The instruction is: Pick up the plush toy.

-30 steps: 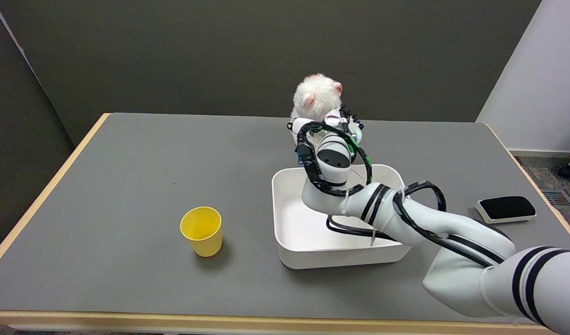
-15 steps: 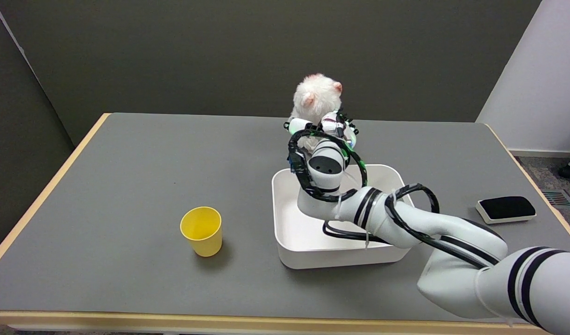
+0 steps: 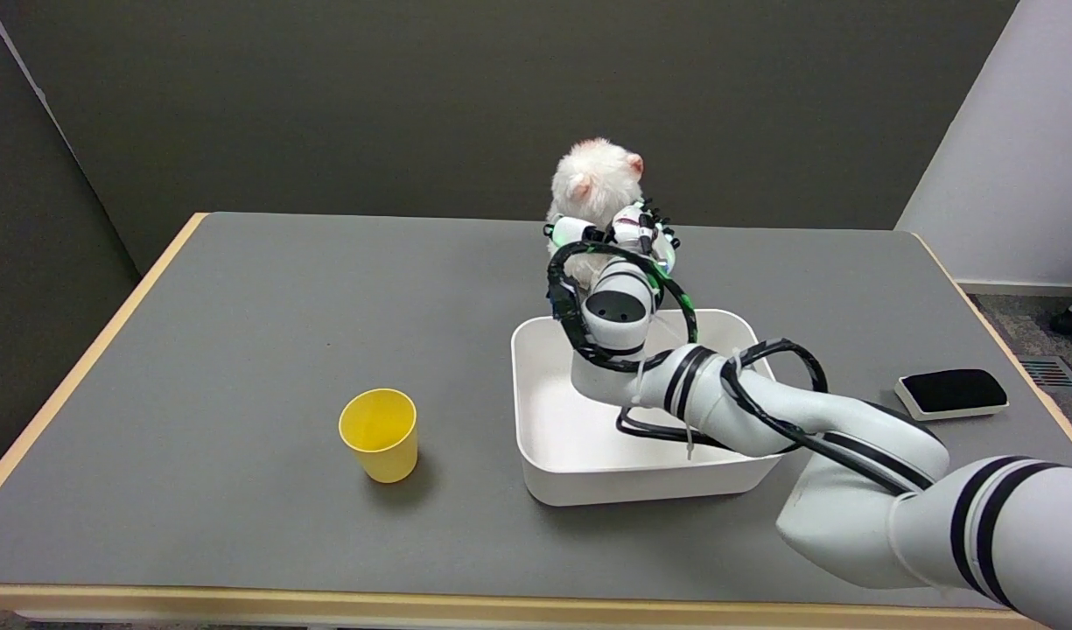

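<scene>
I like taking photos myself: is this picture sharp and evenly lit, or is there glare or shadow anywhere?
Head view: sharp and evenly lit, without harsh glare; the plush toy looks slightly washed out, its fur detail lost; the yellow cup and white bin cast only soft shadows on the table.

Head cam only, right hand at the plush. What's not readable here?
- Right hand: mostly hidden behind its own wrist and cables; grip on the plush toy cannot be confirmed.
- Plush toy's lower body: hidden by the hand, so lifted or resting is unclear.
- White bin: part of the inside covered by the forearm.
</scene>
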